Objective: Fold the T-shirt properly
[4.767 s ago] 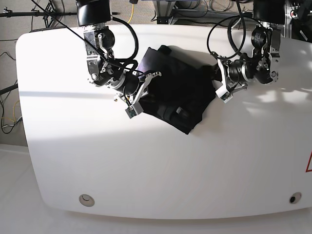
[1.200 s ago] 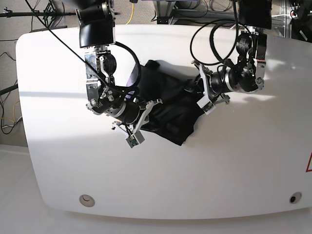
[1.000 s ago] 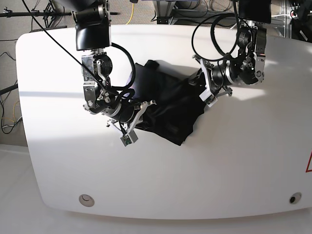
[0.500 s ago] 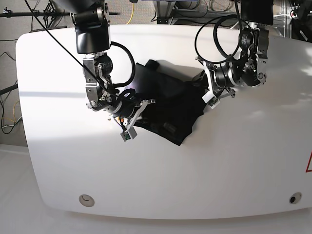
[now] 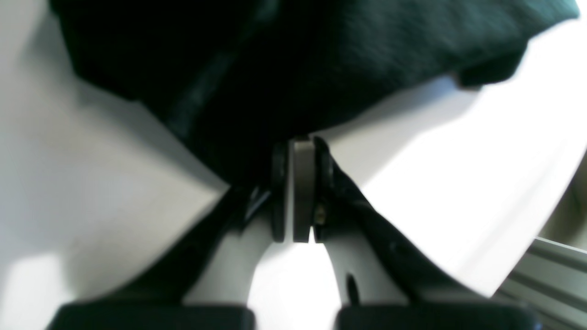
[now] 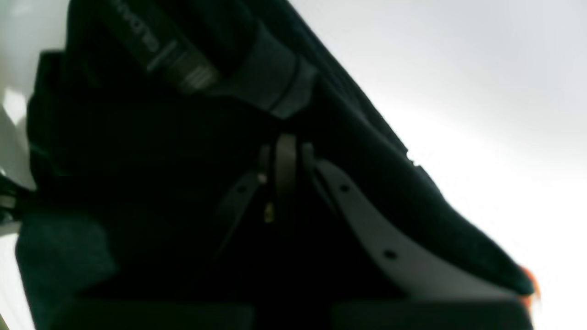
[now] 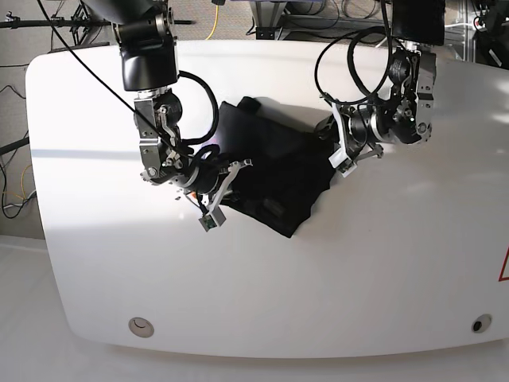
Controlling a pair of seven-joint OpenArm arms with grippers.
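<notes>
The black T-shirt (image 7: 274, 167) hangs crumpled over the white table (image 7: 358, 263) between my two arms. My left gripper (image 7: 337, 153) is at its right edge. In the left wrist view this gripper (image 5: 298, 143) is shut, with the hem of the T-shirt (image 5: 321, 59) pinched at its tips. My right gripper (image 7: 227, 185) is at the shirt's left side. In the right wrist view it (image 6: 285, 140) is shut and buried in folds of the T-shirt (image 6: 137, 151). The collar band (image 6: 268, 87) and neck label (image 6: 137, 36) show just beyond it.
The table's front edge has a round hole at the left (image 7: 141, 325) and another at the right (image 7: 477, 324). Cables and stands (image 7: 231, 12) crowd the space behind the far edge. An aluminium rail (image 5: 550, 270) shows beyond the table in the left wrist view.
Both grippers still hold the shirt's sides. Over the last second the bundle has been drawn slightly left and tighter. The right arm has swung a little.
</notes>
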